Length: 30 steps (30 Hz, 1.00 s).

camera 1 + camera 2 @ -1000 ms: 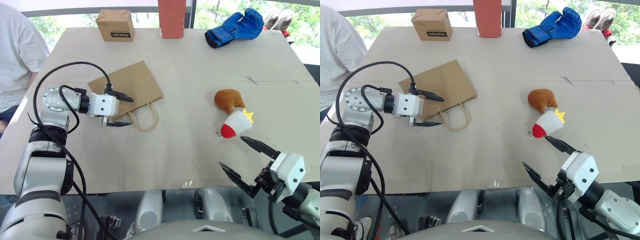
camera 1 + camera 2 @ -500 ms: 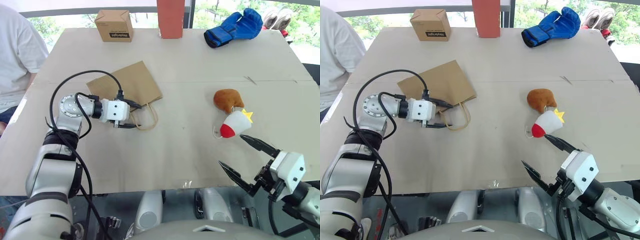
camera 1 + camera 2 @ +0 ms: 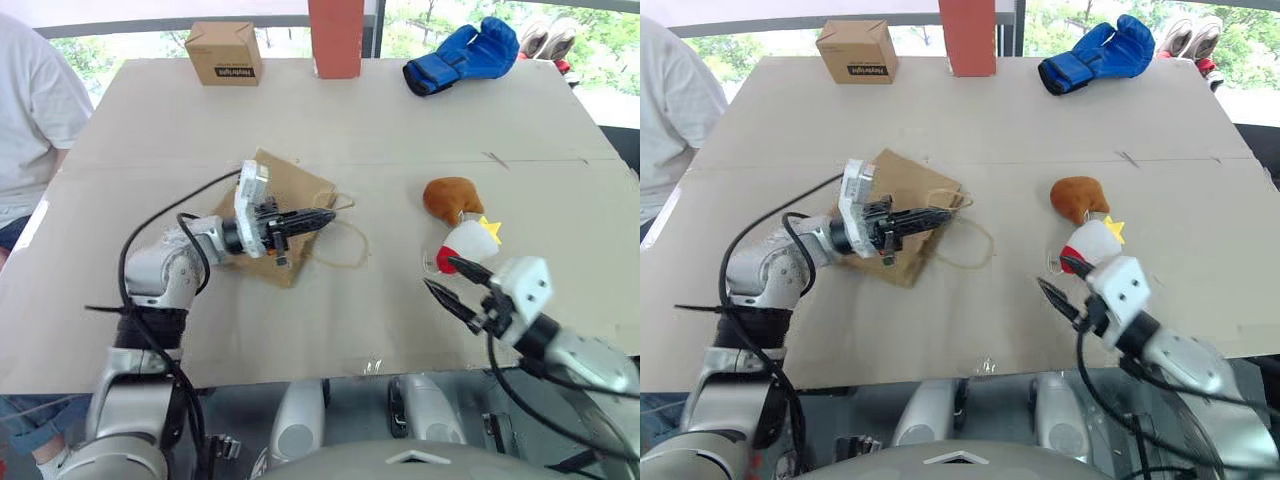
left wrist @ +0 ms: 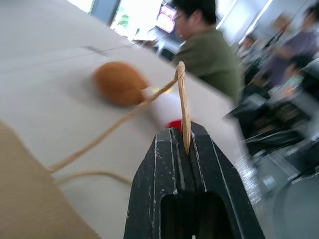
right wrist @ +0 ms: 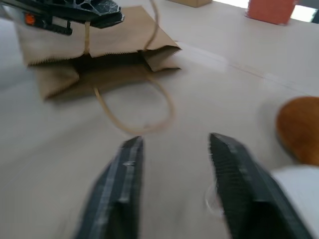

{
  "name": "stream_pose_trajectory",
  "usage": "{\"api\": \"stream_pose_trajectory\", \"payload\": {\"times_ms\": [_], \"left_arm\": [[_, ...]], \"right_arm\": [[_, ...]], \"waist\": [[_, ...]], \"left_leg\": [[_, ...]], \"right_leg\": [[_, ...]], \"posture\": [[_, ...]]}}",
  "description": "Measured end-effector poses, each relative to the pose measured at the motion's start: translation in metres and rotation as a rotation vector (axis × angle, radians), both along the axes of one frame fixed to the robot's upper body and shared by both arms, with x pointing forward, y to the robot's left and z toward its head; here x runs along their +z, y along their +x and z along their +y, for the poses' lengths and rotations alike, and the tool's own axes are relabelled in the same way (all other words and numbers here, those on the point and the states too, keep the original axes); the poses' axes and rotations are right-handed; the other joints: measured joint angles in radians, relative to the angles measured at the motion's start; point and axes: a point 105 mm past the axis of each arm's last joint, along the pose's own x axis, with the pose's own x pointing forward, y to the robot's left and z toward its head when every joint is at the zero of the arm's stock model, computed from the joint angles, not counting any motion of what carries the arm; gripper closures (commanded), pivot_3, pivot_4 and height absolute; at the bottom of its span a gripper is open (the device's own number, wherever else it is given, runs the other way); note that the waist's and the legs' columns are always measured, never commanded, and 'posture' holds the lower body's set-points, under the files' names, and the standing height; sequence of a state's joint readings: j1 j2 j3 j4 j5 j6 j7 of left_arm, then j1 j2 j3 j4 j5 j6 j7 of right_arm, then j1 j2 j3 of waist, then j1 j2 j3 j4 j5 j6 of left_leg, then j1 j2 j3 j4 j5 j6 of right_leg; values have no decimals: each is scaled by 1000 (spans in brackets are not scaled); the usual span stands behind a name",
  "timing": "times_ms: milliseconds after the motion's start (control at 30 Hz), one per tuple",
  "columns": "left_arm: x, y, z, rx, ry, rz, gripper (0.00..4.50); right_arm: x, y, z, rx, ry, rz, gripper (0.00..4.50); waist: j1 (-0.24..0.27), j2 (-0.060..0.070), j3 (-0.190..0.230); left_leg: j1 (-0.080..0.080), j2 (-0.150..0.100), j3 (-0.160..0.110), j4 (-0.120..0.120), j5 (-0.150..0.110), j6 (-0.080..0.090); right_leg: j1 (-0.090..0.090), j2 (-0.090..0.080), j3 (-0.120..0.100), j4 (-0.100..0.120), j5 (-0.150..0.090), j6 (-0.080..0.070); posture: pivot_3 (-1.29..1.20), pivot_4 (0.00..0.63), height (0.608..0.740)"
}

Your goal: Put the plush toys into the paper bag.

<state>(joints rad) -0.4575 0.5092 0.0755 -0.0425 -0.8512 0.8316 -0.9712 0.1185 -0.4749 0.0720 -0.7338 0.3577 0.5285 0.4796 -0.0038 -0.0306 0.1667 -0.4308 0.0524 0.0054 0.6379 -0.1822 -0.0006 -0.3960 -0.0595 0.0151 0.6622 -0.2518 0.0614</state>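
Left wrist view | left gripper (image 4: 187,144) jaws clamped on paper bag (image 3: 290,195) handle: light, crumply, loop is best hold | right gripper (image 3: 462,284) jaws apart beside 2 plush toys (image 3: 460,215), soft, squeezable, right of bag on table (image 3: 400,130)

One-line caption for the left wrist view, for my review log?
Left gripper shut on the paper bag's handle, brown plush toy lying beyond on the table.
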Motion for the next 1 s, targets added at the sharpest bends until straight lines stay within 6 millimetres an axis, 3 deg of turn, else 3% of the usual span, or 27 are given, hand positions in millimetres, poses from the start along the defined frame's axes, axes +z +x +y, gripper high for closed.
{"api": "stream_pose_trajectory", "payload": {"times_ms": [33, 267, 367, 667, 767, 833, 933, 1000], "left_arm": [[1, -2, -4, 10, -34, 35, 4500], [3, -10, -13, 65, -94, 87, 4500], [8, -13, -15, 58, -89, 58, 4500], [30, -4, -20, 41, -52, -92, 4500], [31, 1, -18, 68, -43, -113, 4500], [37, 15, -12, 175, -23, -172, 4500], [79, 35, 3, 377, -116, -370, 4500], [90, 40, 10, 432, -114, -408, 4500]], "right_arm": [[-3, 9, 8, 21, -6, 6, 4453], [-22, 43, 48, 176, -43, 77, 4453], [-21, 56, 78, 330, -41, 83, 4453], [-39, 72, 148, 548, -9, 140, 4453], [-54, 77, 152, 540, -30, 157, 4453], [-54, 86, 158, 497, -27, 136, 4453], [-53, 107, 168, 346, -22, 110, 4453], [-52, 116, 169, 278, -10, 107, 4453]], "waist": [[-3, 0, 0], [-10, 0, 1], [-11, 1, 1], [-11, 1, 1], [-10, 1, 1], [-11, 1, 1], [-15, 1, 1], [-15, 1, 1]], "left_leg": [[0, 0, -1, 0, 0, 0], [-1, 1, -3, -1, 0, 0], [0, 1, -5, -1, 0, 0], [-1, 1, -6, -2, 0, 0], [-1, 1, -6, -2, 0, -1], [0, 1, -6, -2, 0, -1], [2, 2, -10, -3, 2, -4], [3, 2, -11, -3, 3, -4]], "right_leg": [[0, 1, 0, 0, 0, 0], [0, 6, 3, 0, 2, 3], [0, 8, 3, 0, 1, 1], [0, 9, 3, -1, 3, 3], [0, 9, 3, -1, 3, 3], [0, 9, 3, 0, 3, 3], [0, 13, 4, 0, 6, -2], [0, 13, 4, 1, 6, -2]], "posture": [[0, 150, 740], [0, 150, 740], [0, 150, 740], [0, 150, 740], [0, 150, 740], [0, 150, 740], [0, 150, 740], [0, 150, 740]]}}
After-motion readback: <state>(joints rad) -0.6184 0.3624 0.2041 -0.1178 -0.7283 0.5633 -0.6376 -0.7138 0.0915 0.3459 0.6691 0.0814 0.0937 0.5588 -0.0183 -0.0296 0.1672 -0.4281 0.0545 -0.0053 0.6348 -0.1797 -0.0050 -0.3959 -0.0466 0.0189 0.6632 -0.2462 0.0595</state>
